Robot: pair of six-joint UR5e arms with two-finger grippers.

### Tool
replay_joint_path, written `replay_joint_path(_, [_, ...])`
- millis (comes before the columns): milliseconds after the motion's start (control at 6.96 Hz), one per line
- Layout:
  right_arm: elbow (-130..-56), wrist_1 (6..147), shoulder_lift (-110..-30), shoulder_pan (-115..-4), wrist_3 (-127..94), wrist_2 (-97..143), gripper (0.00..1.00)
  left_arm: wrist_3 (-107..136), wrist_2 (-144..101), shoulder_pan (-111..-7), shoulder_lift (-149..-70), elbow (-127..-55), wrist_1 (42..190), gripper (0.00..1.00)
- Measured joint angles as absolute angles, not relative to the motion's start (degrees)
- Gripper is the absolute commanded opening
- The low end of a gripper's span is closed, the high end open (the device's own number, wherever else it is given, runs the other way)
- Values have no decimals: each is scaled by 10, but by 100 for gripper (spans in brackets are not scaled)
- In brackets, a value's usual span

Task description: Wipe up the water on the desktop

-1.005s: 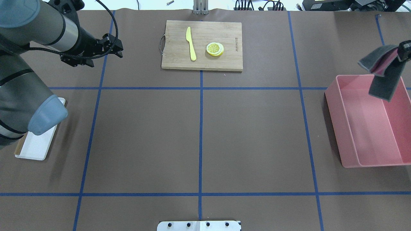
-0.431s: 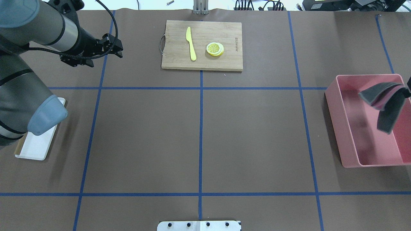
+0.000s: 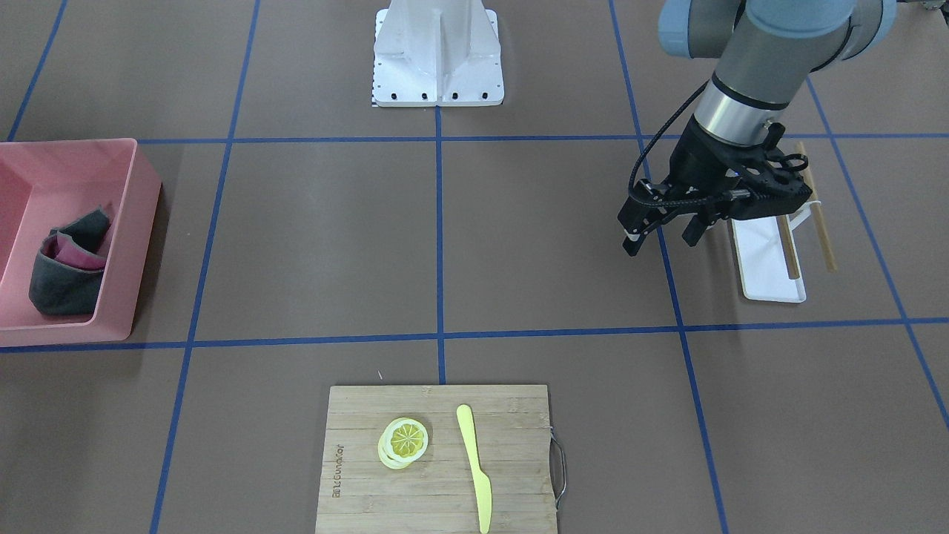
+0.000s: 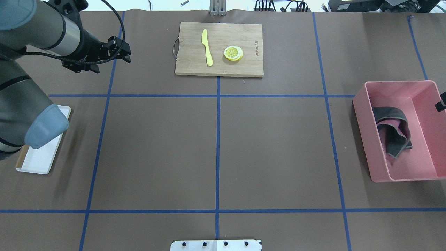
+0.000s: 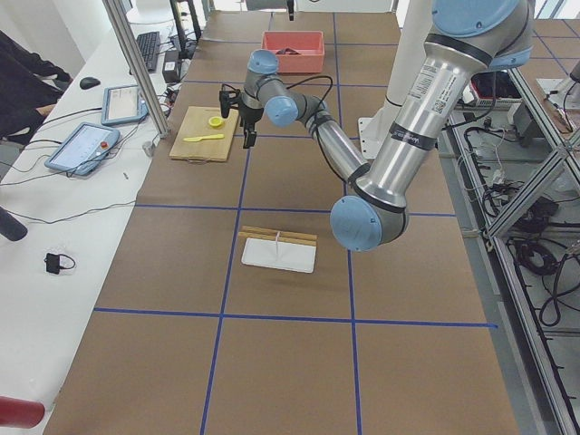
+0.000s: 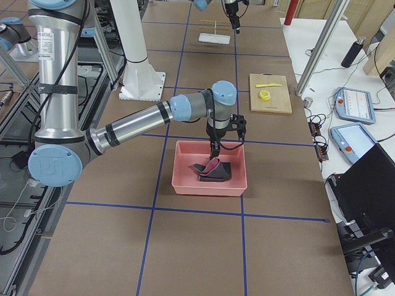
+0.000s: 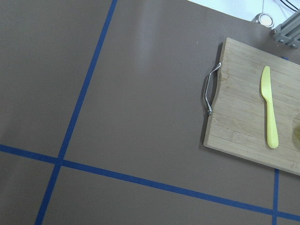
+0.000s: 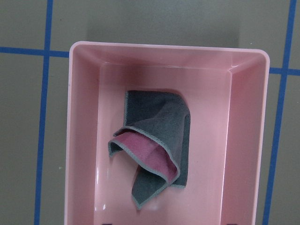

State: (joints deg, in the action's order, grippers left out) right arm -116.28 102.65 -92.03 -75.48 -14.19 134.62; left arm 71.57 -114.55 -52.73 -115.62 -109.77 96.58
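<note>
The desktop (image 4: 278,150) is a matte brown surface crossed by blue tape lines; I see no water on it. A grey cloth with a pink inner side (image 4: 392,130) lies crumpled in the pink bin (image 4: 362,118) at the table's right end, and also shows in the right wrist view (image 8: 154,145). My right gripper (image 6: 214,148) hangs above the bin, apart from the cloth, open and empty. My left gripper (image 3: 660,243) is open and empty, hovering over the far left of the desktop.
A bamboo cutting board (image 4: 244,66) at the far middle carries a yellow knife (image 4: 207,47) and a lemon slice (image 4: 233,53). A white rack (image 3: 767,256) with two wooden bars lies under my left arm. The robot's base plate (image 3: 437,89) sits at the near edge.
The right gripper moved over the pink bin with the cloth hanging from it and let go. The cloth now lies in the bin. The left arm shifted slightly.
</note>
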Motion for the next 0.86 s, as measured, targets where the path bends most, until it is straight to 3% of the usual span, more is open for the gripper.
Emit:
replay_joint_path(431, [-1145, 1021, -923, -783, -136, 1339, 100, 544, -1249, -644, -1116, -1124, 901, 98])
replay_joint_path(862, [-1121, 1021, -923, -809, -129, 1337, 100, 153, -1267, -786, -1029, -1100, 790, 98])
